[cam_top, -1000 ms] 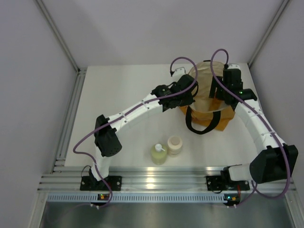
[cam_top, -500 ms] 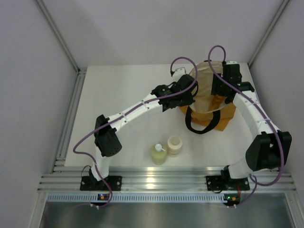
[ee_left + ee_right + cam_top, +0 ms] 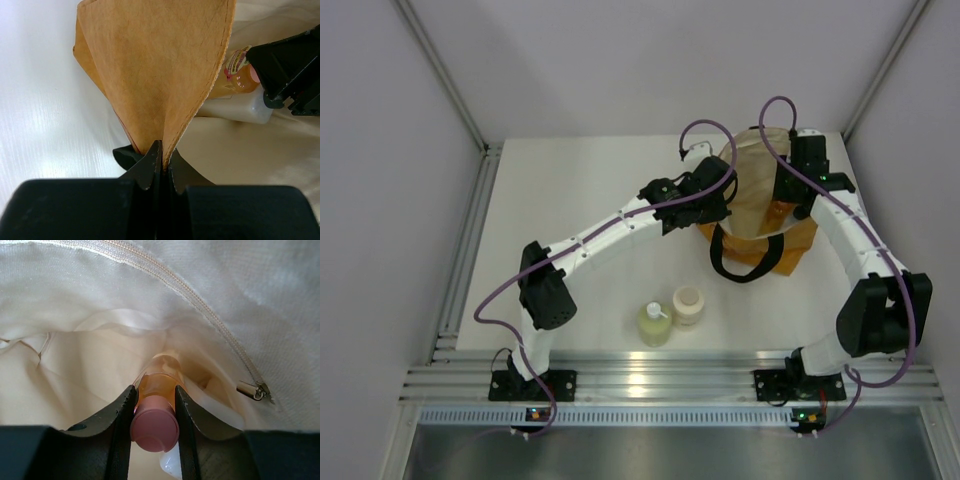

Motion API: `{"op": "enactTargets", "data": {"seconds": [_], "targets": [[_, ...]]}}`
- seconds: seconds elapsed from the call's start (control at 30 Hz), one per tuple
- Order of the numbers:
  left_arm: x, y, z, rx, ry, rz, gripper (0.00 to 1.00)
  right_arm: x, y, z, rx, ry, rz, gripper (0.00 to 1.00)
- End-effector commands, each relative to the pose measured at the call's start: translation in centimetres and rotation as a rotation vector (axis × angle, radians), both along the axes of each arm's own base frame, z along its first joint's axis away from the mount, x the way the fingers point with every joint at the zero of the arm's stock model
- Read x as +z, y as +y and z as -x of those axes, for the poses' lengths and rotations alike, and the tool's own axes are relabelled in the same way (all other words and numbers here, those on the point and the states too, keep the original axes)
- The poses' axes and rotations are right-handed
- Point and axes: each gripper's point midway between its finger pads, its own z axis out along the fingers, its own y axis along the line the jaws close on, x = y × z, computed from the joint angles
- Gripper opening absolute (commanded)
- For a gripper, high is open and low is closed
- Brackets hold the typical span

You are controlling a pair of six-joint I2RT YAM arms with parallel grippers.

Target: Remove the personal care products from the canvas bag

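My left gripper (image 3: 161, 150) is pinched flat on the canvas bag (image 3: 160, 65): the black tapered fingers are together with one fold of the mustard-tan wall between them. The cloth is matte and finely fibrous with a stitched edge, and it fans up from the pinch in a wedge. Inside, the cream lining (image 3: 90, 285) is soft and rumpled. A zipper tape runs diagonally across it, with a small metal pull (image 3: 254, 390) hanging at the right. My right gripper (image 3: 154, 402) is down in the bag mouth, fingers clamped on the orange bottle (image 3: 159, 382) at its neck, one on each side just under the smooth round pink cap (image 3: 154, 429) (body is translucent amber plastic, cylindrical, printed label visible from the left wrist). A clear-whitish container (image 3: 235, 107) lies touching the orange bottle inside the bag; its cap is hidden and I can't tell its shape. The bag sits at the far right of the white table (image 3: 570, 200), mouth up, with black strap handles (image 3: 745, 265) looped over its near side. Near the front edge, well apart from the bag, the yellow-green bottle (image 3: 654, 325) with its white pump stands upright. The cream round jar (image 3: 688, 305) is just beside it on the right; touching or not, can't tell.
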Motion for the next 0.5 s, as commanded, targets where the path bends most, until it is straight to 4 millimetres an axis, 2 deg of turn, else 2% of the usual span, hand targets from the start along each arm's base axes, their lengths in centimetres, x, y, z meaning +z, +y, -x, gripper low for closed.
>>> {"op": "enactTargets", "data": {"seconds": [0.0,0.07,0.2,0.33,0.47], "targets": [[-0.2,-1.0,-0.6,-0.009,-0.025,0.017,0.00,1.0,-1.0,-0.4,-0.018,-0.046,0.004,0.14],[-0.2,-1.0,-0.6,-0.010,-0.024,0.018,0.00,1.6,-1.0,-0.5,-0.013,-0.057,0.003,0.00],[-0.1,-1.0,-0.7,-0.009,-0.025,0.021,0.00,3.5,-0.5,-0.7,0.001,-0.106,-0.024,0.00],[-0.2,-0.9,-0.7,-0.004,-0.026,0.018,0.00,7.3,0.0,-0.8,0.016,-0.196,-0.050,0.00],[-0.1,-1.1,-0.8,-0.001,-0.027,0.025,0.00,10.1,0.5,-0.6,0.039,-0.257,-0.060,0.00]]}}
